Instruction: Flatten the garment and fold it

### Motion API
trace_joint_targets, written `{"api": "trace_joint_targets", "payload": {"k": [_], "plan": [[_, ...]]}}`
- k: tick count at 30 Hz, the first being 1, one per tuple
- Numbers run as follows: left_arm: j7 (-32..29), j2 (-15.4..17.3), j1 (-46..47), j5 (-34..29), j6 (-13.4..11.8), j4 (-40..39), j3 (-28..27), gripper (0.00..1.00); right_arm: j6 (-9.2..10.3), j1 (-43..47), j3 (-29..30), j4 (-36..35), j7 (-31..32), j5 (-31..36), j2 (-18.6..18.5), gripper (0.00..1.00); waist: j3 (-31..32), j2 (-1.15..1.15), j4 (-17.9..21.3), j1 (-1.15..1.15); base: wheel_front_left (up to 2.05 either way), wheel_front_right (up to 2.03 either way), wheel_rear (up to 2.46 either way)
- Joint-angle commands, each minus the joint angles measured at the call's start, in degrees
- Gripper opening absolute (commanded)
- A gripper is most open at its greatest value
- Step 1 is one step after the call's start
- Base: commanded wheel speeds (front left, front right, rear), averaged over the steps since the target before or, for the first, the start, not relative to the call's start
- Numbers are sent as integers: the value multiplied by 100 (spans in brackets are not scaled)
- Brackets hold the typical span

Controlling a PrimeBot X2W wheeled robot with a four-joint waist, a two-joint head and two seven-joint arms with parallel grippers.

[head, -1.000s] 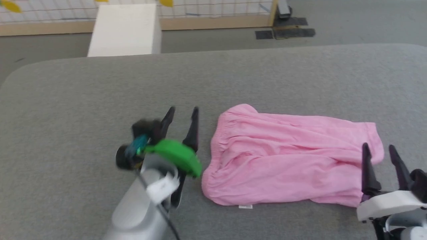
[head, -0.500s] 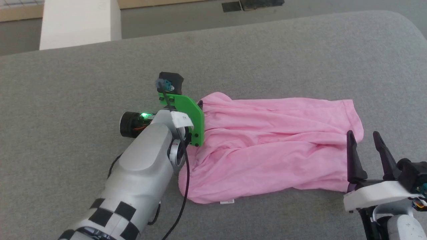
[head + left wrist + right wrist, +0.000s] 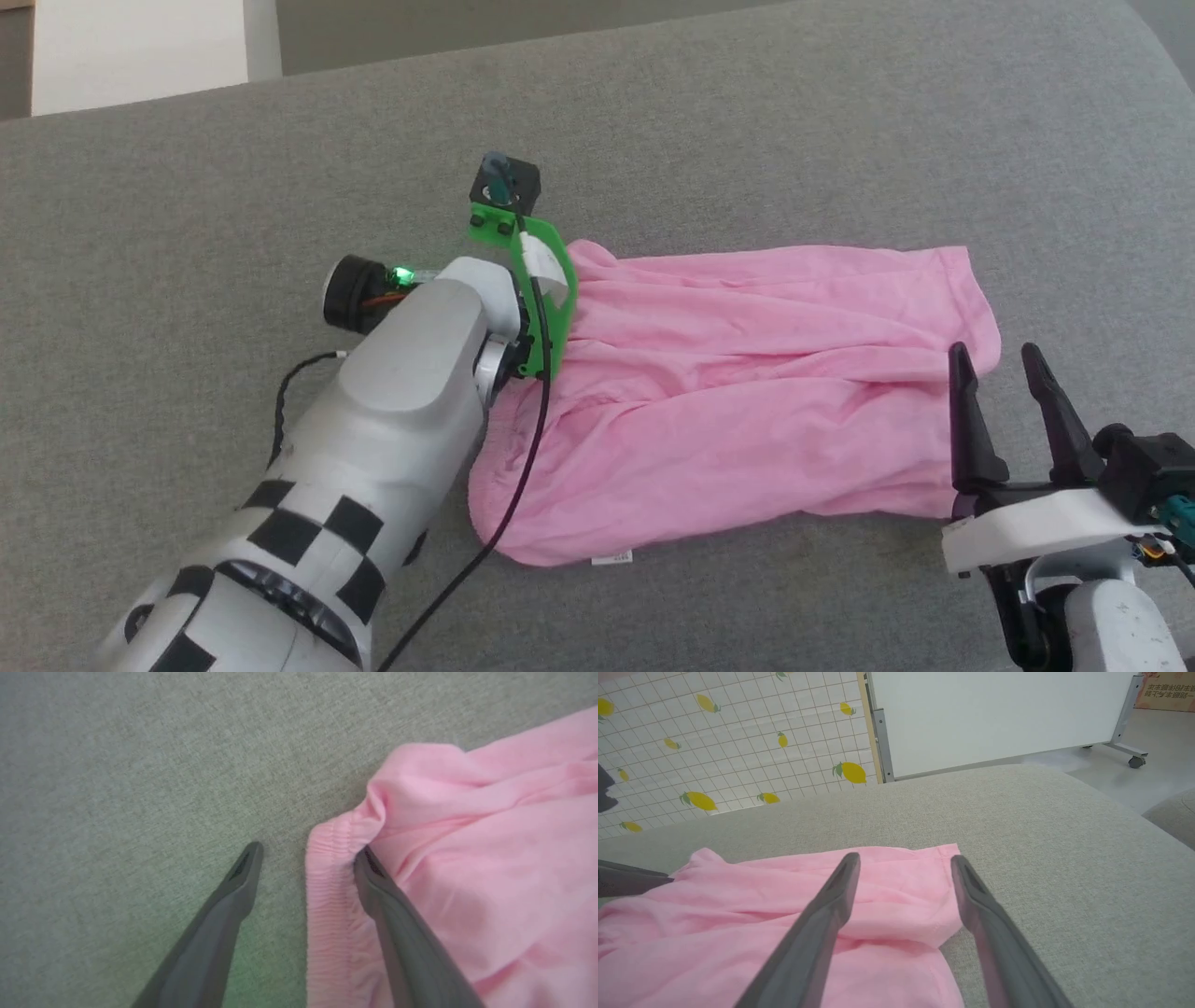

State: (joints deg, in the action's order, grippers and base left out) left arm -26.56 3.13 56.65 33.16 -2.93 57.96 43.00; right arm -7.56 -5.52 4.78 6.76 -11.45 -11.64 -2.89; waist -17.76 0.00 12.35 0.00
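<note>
Left wrist view: my left pincer (image 3: 309,849) open, straddling the garment (image 3: 467,858) at its waistband, one finger against pink cloth, the other over bare grey worktop (image 3: 140,765). Head view: my right pincer (image 3: 993,349) open too, at the leg-end hem. Garment lies rumpled mid-worktop; black cable (image 3: 523,467) crosses its waist end.

Pink garment (image 3: 747,392), not yet folded (still rumpled), flat on grey surface

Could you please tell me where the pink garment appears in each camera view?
Head view: garment lies centre, slightly right.
Left wrist view: right half, waistband inside the open left gripper.
Right wrist view: lower left, reaching into the right gripper.
Shared landmark: grey table top.
</note>
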Motion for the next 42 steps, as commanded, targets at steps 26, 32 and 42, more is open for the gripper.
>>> {"api": "trace_joint_targets", "payload": {"k": [26,32,42], "plan": [[1973,643,-1502,514,-351,-1125,-445,0,8,-1280,388,388,802,748,2,100,395,0,-846,0,0,0,0],[1772,697,-1669,519,-459,-1660,-364,0,8,-2307,792,1435,2295,1041,-27,100,263,0,-1041,0,0,0,0],[1481,807,-1641,466,-630,-2407,-263,0,8,-3631,651,2874,4275,1102,-397,100,-190,0,-1246,0,0,0,0]]}}
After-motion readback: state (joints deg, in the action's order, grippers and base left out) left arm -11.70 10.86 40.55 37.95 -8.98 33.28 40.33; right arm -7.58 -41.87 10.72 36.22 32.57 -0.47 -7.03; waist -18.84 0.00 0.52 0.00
